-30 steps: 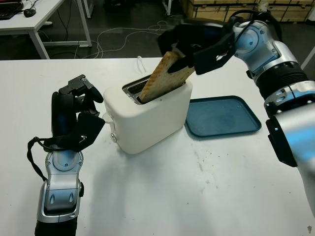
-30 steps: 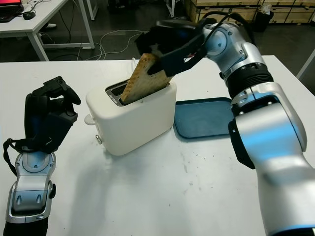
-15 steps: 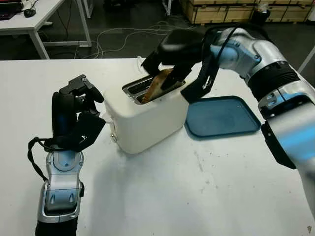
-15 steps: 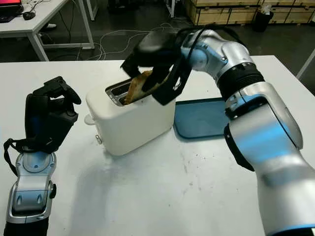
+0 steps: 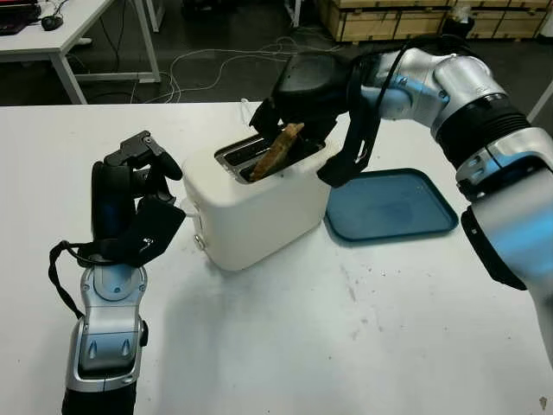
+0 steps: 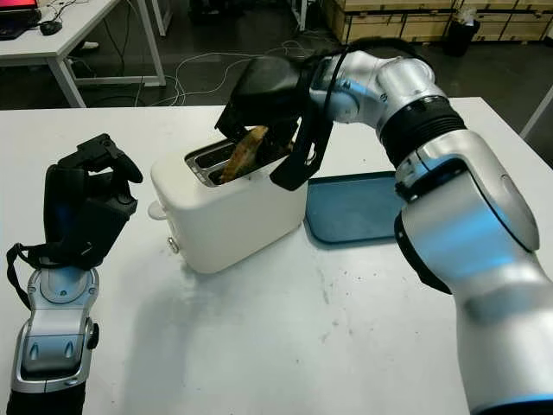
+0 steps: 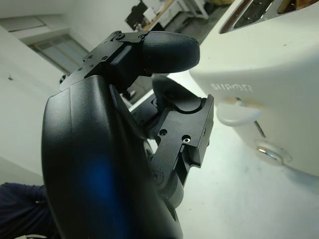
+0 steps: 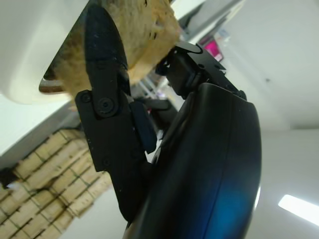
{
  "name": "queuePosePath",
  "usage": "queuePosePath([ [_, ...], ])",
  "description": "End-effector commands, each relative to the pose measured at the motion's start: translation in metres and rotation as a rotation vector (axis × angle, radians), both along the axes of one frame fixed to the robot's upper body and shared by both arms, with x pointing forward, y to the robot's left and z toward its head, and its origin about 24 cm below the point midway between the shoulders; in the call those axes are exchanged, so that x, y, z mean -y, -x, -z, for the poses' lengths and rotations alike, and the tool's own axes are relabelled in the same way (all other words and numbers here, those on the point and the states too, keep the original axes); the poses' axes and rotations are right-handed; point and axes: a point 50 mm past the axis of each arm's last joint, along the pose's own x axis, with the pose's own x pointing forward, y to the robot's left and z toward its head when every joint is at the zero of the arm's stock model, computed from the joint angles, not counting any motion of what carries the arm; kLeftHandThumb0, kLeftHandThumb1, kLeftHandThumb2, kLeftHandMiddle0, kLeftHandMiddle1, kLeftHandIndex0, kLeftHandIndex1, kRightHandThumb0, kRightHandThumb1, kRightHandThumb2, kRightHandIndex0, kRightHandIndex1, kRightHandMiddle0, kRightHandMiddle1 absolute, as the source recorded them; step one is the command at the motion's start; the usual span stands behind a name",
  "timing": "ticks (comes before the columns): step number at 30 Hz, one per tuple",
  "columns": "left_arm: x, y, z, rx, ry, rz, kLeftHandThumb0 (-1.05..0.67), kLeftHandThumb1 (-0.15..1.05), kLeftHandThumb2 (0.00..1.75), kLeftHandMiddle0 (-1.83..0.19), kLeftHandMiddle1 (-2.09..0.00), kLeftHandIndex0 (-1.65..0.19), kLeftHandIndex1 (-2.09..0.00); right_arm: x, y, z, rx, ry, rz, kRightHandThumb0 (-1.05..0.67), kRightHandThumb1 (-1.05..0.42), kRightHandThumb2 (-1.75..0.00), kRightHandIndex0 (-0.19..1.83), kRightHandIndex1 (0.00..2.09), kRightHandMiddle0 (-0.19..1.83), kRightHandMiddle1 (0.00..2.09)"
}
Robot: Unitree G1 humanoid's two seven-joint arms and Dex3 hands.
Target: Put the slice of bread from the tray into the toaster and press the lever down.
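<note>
Gripping crusty bread slice [image 5: 278,149], right robot hand [image 5: 304,93], smooth toaster [image 5: 259,207].

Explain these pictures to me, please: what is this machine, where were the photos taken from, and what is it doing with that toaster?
This is a humanoid robot with two arms, each ending in a black three-fingered hand. The two wide pictures come from cameras in its head, looking down at a white table. The two close-ups come from cameras on its wrists, so each robot hand looms large in them.

On the table stand a white toaster and, beside it, a blue tray with nothing on it. The right robot hand is over the toaster, with a slice of bread leaning partly in a slot; its fingers are against the bread. The left robot hand is held up beside the toaster, near its lever, fingers curled, holding nothing.
</note>
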Motion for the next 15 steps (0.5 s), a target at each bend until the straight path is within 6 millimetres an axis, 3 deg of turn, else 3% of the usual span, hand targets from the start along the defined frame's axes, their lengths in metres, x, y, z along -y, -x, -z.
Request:
queuePosePath([
  [1,0.001,-0.001,-0.003,0.007,-0.002,0.006,0.16,0.83,1.02,-1.18,-1.75,-0.75,-1.75,-0.002,0.001,-0.012,0.007,-0.036,0.004,-1.00,-0.92,-0.10,0.02,0.75,0.37,0.17],
  [8,0.000,-0.001,-0.003,0.009,0.000,-0.003,0.17,0.83,1.01,-1.18,-1.75,-0.76,-1.75,0.012,-0.001,-0.033,-0.061,-0.202,0.057,-0.96,-0.90,-0.01,0.01,0.62,0.31,0.09],
  [15,0.003,-0.001,-0.002,0.009,0.007,0.000,0.17,0.83,1.02,-1.17,-1.75,-0.75,-1.75,0.028,-0.001,-0.039,-0.089,-0.472,0.047,-0.72,-0.87,-0.01,0.34,0.73,0.57,0.13],
])
